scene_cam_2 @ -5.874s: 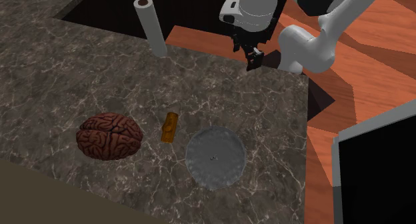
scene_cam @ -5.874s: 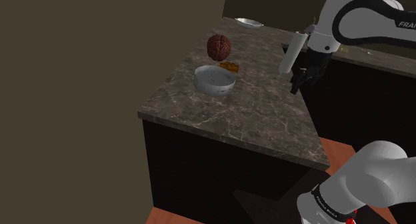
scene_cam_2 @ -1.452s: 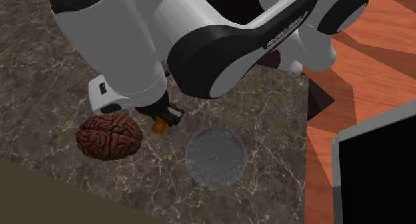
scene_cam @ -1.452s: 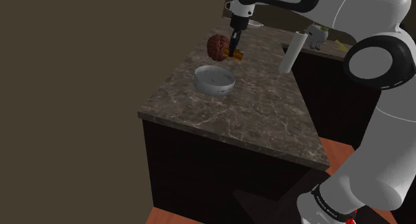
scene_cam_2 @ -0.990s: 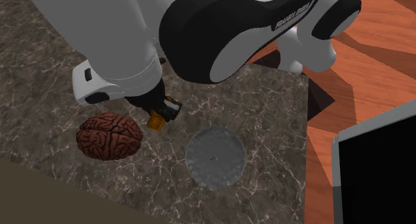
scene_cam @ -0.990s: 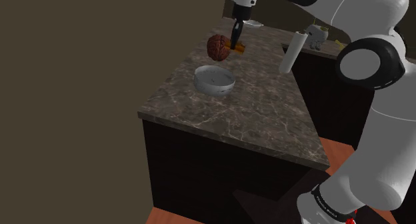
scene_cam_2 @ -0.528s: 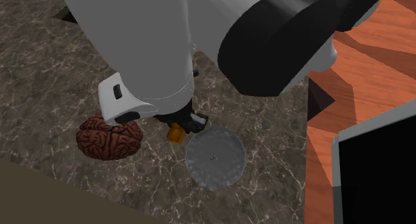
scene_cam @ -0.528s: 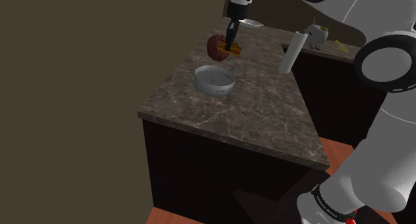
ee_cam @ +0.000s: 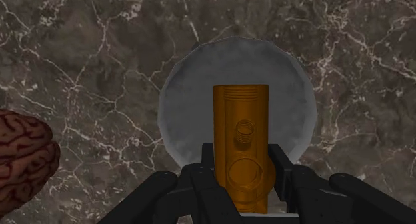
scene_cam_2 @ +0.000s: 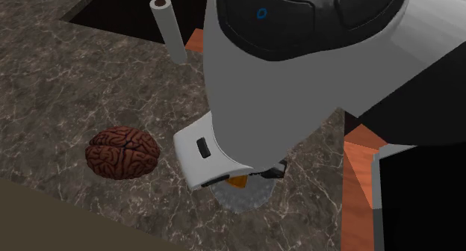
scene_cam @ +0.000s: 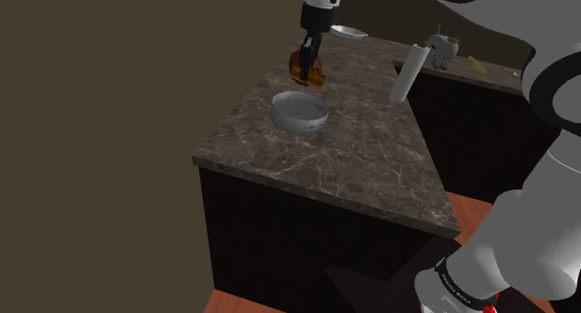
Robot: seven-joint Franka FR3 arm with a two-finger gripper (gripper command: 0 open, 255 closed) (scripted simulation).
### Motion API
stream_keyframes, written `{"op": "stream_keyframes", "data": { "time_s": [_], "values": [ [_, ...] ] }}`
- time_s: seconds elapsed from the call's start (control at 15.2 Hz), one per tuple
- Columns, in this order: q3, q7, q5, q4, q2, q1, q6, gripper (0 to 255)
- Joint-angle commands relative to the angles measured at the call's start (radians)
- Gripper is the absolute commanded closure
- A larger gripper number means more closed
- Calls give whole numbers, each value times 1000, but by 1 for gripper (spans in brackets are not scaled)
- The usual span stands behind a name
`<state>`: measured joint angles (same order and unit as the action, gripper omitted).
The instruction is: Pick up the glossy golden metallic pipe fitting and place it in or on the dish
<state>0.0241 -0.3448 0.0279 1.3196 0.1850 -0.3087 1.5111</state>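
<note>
The golden-orange pipe fitting [ee_cam: 241, 146] is clasped between the black fingers [ee_cam: 212, 168] of my gripper [ee_cam: 241, 164], which is shut on it. Seen along the gripper, the fitting hangs in the air right over the round grey dish [ee_cam: 193, 103]. From the shoulder, the gripper [scene_cam: 306, 67] holds the fitting [scene_cam: 314, 76] above and just behind the dish [scene_cam: 300, 112]. In the second exterior view the arm covers most of the dish [scene_cam_2: 243, 199], and only a sliver of the fitting [scene_cam_2: 237, 182] pokes out below the hand.
A dark red brain model [scene_cam_2: 124, 152] lies on the marble counter [scene_cam: 372, 153] beside the dish. A white paper roll [scene_cam: 407, 71] stands upright further along. A grey bowl [scene_cam: 347, 31] sits at the counter's far end. The floor drops away past the counter's edge.
The gripper has carried the fitting up and away from its spot beside the brain, across to above the dish. The arm now blocks much of the second exterior view.
</note>
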Motion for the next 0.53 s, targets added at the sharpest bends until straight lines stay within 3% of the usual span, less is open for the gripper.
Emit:
{"op": "stream_keyframes", "data": {
  "time_s": [0.0, 0.46],
  "values": [
    [-6, 16, 2, 23, -11, -9, 12, 255],
    [-6, 20, 2, 159, -40, -9, 118, 255]
  ]
}}
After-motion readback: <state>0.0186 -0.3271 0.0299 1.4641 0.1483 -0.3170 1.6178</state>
